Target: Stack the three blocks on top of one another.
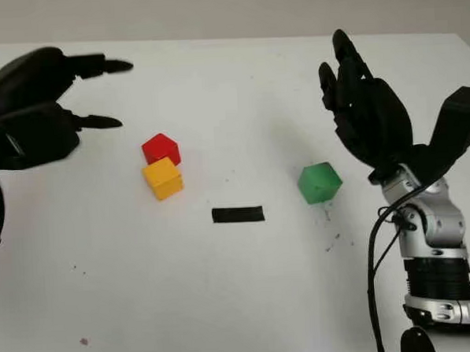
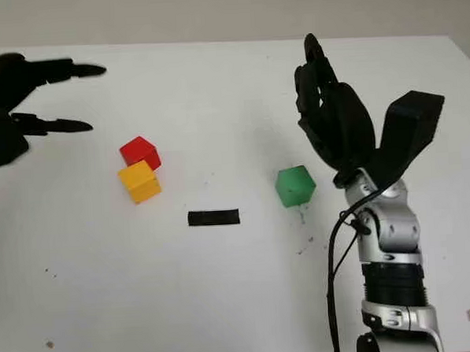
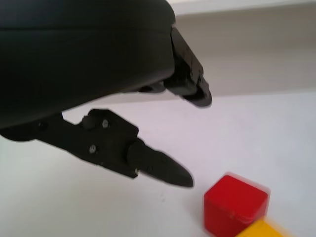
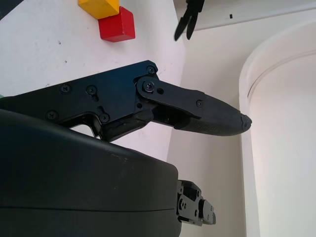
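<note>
A red block [image 1: 161,148] sits on the white table [image 1: 226,303], touching a yellow block [image 1: 163,178] just in front of it. A green block [image 1: 320,182] stands apart on the right, tilted a little. My left hand [image 1: 97,92] hovers at the far left, open, its fingers pointing toward the red block [image 3: 236,203] from a short way off. My right hand [image 1: 348,79] is raised and open, just right of and behind the green block. The red block [image 4: 117,24] and yellow block [image 4: 98,7] also appear past the right hand's fingers.
A short black strip [image 1: 238,214] lies flat on the table between the yellow and green blocks. A pale wall [image 1: 226,11] runs behind the table's far edge. My right forearm [image 1: 432,252] rises from the bottom right corner.
</note>
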Controlling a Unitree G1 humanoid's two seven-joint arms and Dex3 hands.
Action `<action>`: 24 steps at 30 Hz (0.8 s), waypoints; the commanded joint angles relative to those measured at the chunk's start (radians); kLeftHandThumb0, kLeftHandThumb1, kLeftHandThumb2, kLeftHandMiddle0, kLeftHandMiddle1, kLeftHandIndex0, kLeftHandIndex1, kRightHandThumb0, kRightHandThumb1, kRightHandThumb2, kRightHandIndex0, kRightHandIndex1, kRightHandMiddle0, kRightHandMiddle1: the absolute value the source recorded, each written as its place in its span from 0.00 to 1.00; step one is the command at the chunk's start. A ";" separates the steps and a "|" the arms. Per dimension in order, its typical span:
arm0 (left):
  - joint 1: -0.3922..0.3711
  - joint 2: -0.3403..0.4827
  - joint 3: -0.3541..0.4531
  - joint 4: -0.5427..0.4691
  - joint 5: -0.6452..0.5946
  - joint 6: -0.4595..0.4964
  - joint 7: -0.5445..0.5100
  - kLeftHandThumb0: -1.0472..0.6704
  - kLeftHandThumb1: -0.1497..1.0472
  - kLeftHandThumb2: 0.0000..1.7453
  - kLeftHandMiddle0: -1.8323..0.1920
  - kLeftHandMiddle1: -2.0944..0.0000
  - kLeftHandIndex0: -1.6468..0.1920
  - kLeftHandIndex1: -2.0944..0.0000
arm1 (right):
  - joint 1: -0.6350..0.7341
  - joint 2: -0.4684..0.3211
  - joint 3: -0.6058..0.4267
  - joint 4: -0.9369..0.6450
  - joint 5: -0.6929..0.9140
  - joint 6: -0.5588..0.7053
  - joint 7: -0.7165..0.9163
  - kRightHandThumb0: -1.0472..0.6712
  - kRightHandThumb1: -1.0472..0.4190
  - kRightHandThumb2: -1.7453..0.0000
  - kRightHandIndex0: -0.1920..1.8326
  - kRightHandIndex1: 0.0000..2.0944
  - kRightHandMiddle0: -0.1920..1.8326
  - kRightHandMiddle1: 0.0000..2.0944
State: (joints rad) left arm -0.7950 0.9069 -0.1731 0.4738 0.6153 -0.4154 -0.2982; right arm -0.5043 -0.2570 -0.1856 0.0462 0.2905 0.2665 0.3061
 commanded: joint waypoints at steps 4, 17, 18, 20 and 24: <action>-0.115 0.037 -0.165 0.107 0.288 -0.148 0.185 0.41 0.83 0.03 0.83 0.99 0.66 0.97 | 0.014 -0.018 0.004 -0.019 -0.013 -0.005 0.001 0.16 0.00 0.60 0.00 0.00 0.00 0.00; -0.239 -0.006 -0.300 0.161 0.487 -0.236 0.370 0.35 0.78 0.03 0.86 0.98 0.71 0.98 | 0.045 -0.011 0.019 -0.032 -0.039 -0.022 -0.005 0.18 0.00 0.59 0.00 0.00 0.00 0.00; -0.245 -0.006 -0.305 0.162 0.493 -0.235 0.372 0.35 0.78 0.03 0.86 0.98 0.71 0.98 | 0.047 -0.010 0.019 -0.033 -0.040 -0.023 -0.005 0.18 0.00 0.59 0.00 0.00 0.00 0.00; -0.252 -0.006 -0.309 0.162 0.499 -0.237 0.375 0.35 0.79 0.03 0.86 0.98 0.71 0.98 | 0.052 -0.010 0.019 -0.037 -0.038 -0.022 -0.005 0.18 0.00 0.59 0.00 0.00 0.00 0.00; -0.255 -0.011 -0.302 0.162 0.473 -0.243 0.351 0.34 0.80 0.03 0.86 0.98 0.71 0.98 | 0.056 -0.008 0.019 -0.045 -0.037 -0.014 -0.013 0.18 0.00 0.59 0.00 0.00 0.00 0.00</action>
State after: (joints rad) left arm -1.0192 0.9004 -0.4774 0.6289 1.1016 -0.6542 0.0579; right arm -0.4607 -0.2609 -0.1641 0.0259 0.2531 0.2574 0.2954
